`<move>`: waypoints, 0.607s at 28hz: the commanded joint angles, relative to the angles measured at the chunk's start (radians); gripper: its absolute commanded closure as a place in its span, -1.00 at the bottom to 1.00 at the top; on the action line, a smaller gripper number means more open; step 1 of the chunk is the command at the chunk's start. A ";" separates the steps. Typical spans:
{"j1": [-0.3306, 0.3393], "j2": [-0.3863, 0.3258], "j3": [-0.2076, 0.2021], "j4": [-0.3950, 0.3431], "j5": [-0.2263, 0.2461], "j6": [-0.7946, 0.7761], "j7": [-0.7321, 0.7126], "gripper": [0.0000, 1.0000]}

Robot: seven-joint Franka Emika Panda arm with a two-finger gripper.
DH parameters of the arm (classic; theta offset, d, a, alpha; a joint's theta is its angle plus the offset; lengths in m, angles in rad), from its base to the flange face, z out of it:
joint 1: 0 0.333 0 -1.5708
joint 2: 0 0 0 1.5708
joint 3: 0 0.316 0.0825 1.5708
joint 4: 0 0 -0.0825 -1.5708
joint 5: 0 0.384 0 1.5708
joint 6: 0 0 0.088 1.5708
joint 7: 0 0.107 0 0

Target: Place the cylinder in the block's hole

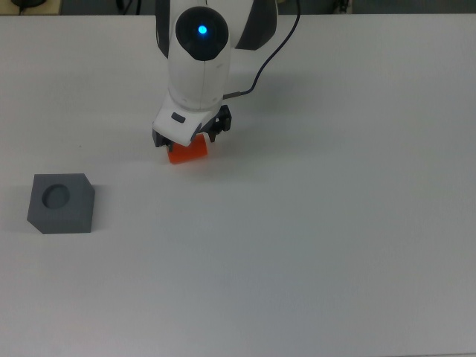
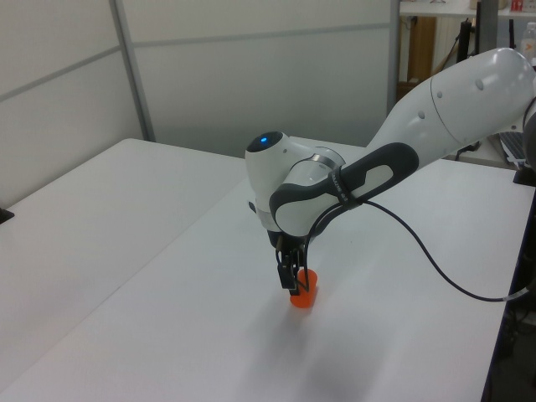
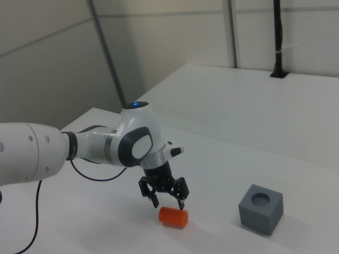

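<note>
The cylinder (image 3: pixel 173 217) lies on its side on the white table (image 1: pixel 335 223), just below my gripper (image 3: pixel 165 197), whose fingers are spread wide and hold nothing (the tips hang just above the orange body). The block (image 1: pixel 61 203) sits well apart toward the top view's left, its round hole facing up. My arm's black cable (image 2: pixel 435 268) trails behind.

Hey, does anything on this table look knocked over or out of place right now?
Yes. The orange cylinder lies on its side on the table, just below the open end effector, which isn't gripping it. The grey block sits upright, its hole empty.
</note>
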 commanded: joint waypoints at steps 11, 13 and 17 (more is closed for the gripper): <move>0.000 -0.007 -0.019 0.002 -0.056 -0.084 -0.004 -1.00; -0.003 -0.007 -0.017 0.004 -0.056 -0.084 -0.002 -1.00; -0.009 -0.007 -0.019 0.027 -0.049 -0.087 -0.001 -1.00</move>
